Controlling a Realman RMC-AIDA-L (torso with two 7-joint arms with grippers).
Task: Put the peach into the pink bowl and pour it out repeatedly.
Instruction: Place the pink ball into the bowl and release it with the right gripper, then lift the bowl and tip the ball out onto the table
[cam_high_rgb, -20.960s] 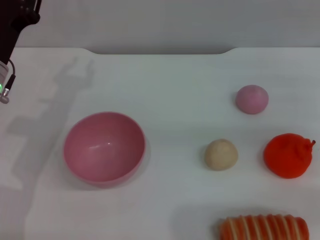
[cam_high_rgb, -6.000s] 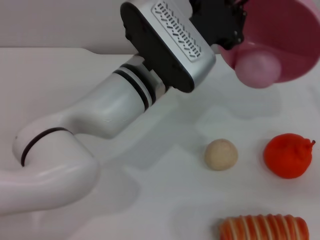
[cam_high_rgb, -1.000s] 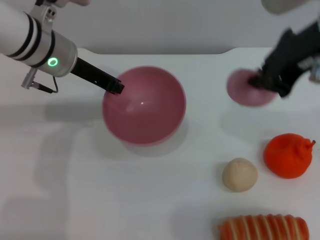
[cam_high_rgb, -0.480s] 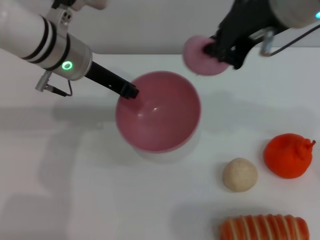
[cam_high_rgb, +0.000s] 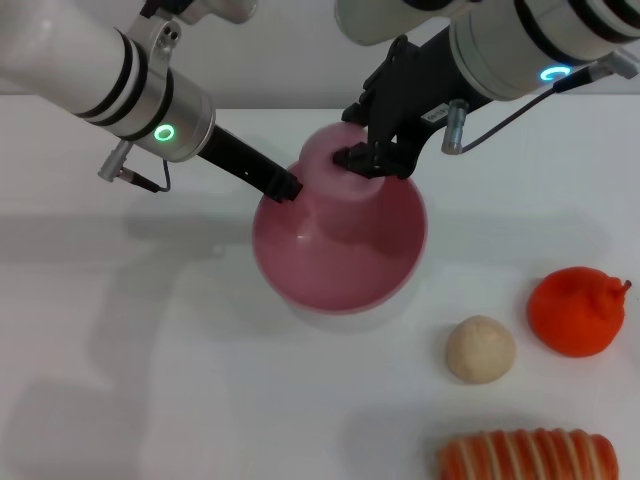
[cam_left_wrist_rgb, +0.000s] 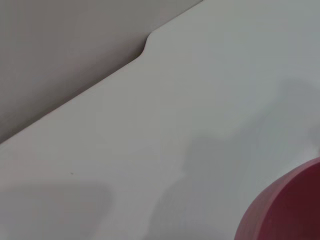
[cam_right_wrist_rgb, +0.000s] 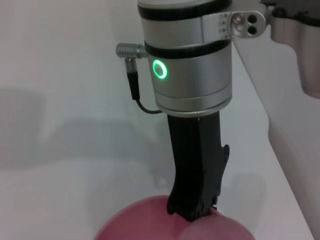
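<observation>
the right gripper (cam_high_rgb: 362, 160) is clamped on the peach (cam_high_rgb: 335, 172), holding it up in the air right over the far rim of the pink bowl (cam_high_rgb: 340, 250), so the peach isn't in the bowl yet. the left gripper (cam_high_rgb: 287, 187) comes in from the left and is pinched onto the bowl's rim on its far-left side. the right wrist view looks straight at that left gripper, black fingers closed on the pink edge, with the top of the peach poking in just beside it. the bowl sits mid-surface on the white surface (cam_high_rgb: 150, 380). off to the right, well apart from the bowl, there's a beige ball (cam_high_rgb: 480, 349), an orange-red lumpy fruit (cam_high_rgb: 576, 310) beside it, and a striped orange roll (cam_high_rgb: 528, 455) at the near edge. the left wrist view only catches a sliver of the bowl and bare surface.
</observation>
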